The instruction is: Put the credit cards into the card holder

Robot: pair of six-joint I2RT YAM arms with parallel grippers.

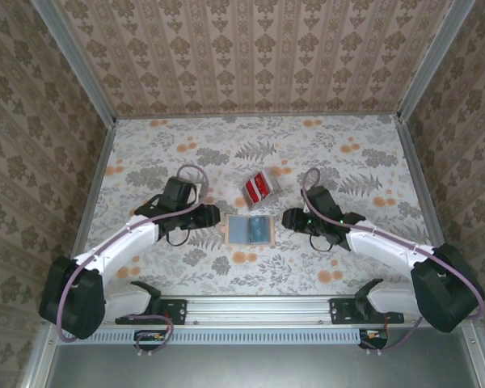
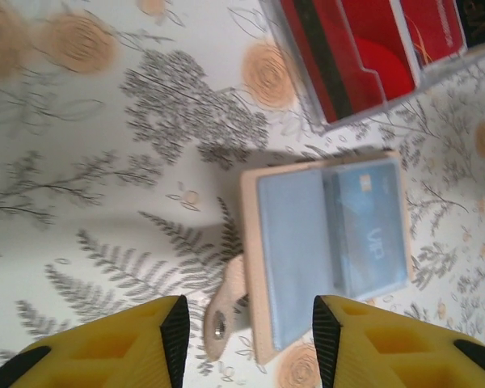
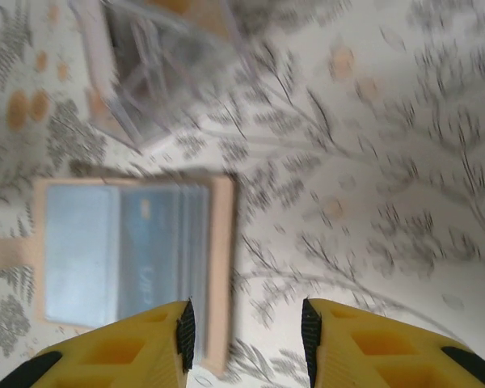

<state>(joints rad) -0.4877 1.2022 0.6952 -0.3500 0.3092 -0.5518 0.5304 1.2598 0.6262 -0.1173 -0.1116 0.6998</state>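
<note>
Card holder (image 1: 250, 229) open flat, long axis left-right, snap tab (image 2: 218, 323) pointing left.

The cards (image 2: 364, 56) and their clear case (image 2: 404, 90) run off the left wrist view's top edge. The right wrist view is blurred: the holder's (image 3: 129, 250) print is unreadable, and the case's contents look perhaps grey.

Table (image 1: 145, 267) with pale floral-print cover, tan card holder (image 1: 250, 229) lying open flat at centre, clear plastic case (image 1: 272, 187) of red credit cards (image 1: 257, 187) just beyond it
</note>
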